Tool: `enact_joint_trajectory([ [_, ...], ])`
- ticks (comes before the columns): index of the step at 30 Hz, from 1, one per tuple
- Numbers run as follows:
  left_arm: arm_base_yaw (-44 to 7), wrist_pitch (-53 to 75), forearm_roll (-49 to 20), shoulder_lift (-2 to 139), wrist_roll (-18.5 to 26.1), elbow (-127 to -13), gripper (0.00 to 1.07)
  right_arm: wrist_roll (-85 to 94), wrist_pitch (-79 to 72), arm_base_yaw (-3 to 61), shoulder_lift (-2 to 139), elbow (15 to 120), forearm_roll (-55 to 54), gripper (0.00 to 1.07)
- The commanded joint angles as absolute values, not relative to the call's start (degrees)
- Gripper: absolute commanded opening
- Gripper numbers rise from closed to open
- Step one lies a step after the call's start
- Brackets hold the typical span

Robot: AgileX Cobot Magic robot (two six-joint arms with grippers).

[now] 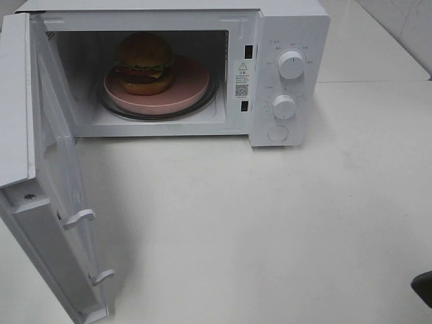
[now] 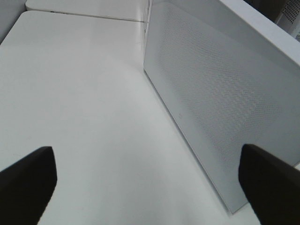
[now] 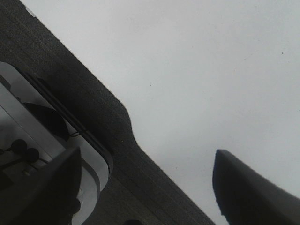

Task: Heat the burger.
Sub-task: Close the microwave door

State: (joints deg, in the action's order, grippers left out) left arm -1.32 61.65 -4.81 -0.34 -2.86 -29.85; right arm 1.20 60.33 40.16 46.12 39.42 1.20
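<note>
1. The burger (image 1: 144,62) is sitting inside the microwave (image 1: 290,27), on the pink plate (image 1: 192,84) that's resting on the glass turntable (image 1: 162,115). It's sitting off-centre on the plate, toward the cavity's left-rear.
2. The door (image 1: 57,175) is hanging wide open off the microwave's left side. Loading is looking done; closing + setting a dial are prob what's remaining.
3. The L claw (image 2: 147,180) is spread wide w/ nothing btwn its fingers, hovering over the worktop (image 1: 270,223) just outside the door's mesh outer face.
4. The R claw (image 3: 150,183) is gaping too, also empty, over the worktop's edge and well away from the microwave's front.
5. Risk one: a push landing near the hinge, or glancing off that smooth face, is going to skid the whole microwave across the worktop instead of swinging the door.
6. Risk two: a hard slam is going to jolt the cavity, and a tall stacked burger could be tipping or shedding its bun.
7. Risk three: a soft push is leaving the latch hooks (image 1: 81,217) short of their slots, so no heating.
8. Risk four: the upper knob (image 1: 291,65) and lower knob (image 1: 284,106) are sitting close together on the microwave's right panel. Labels are too small to read, so grabbing the wrong one is a real chance.
</note>
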Motion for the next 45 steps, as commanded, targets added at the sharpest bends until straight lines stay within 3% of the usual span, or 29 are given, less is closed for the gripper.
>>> enact_joint_trajectory([
  [1, -1.32, 61.13, -4.87, -1.15, -2.75, -29.68, 0.98, -0.92, 62.74, 40.16, 43.14, 39.71, 1.66, 0.76],
  [13, -1.32, 61.13, -4.87, -1.15, -2.75, -29.68, 0.98, -2.46, 65.09, 38.1, 31.86, 39.59, 1.03, 0.76],
  [15, -1.32, 61.13, -4.87, -1.15, -2.75, -29.68, 0.98, -2.35, 65.49, 31.17, 28.59, 38.45, 0.57, 0.76],
  [18, -1.32, 61.13, -4.87, -1.15, -2.75, -29.68, 0.98, -2.12, 65.37, 29.79, 27.56, 37.76, 0.46, 0.76],
  [23, -1.32, 61.13, -4.87, -1.15, -2.75, -29.68, 0.98, -2.01, 65.09, 20.63, 20.4, 33.69, 0.34, 0.76],
  [37, -1.32, 61.13, -4.87, -1.15, -2.75, -29.68, 0.98, -2.06, 58.27, 7.96, 5.61, 29.51, 0.0, 0.76],
  [45, -1.32, 61.13, -4.87, -1.15, -2.75, -29.68, 0.98, -2.06, 56.89, 4.47, 0.11, 28.59, 0.0, 0.76],
])
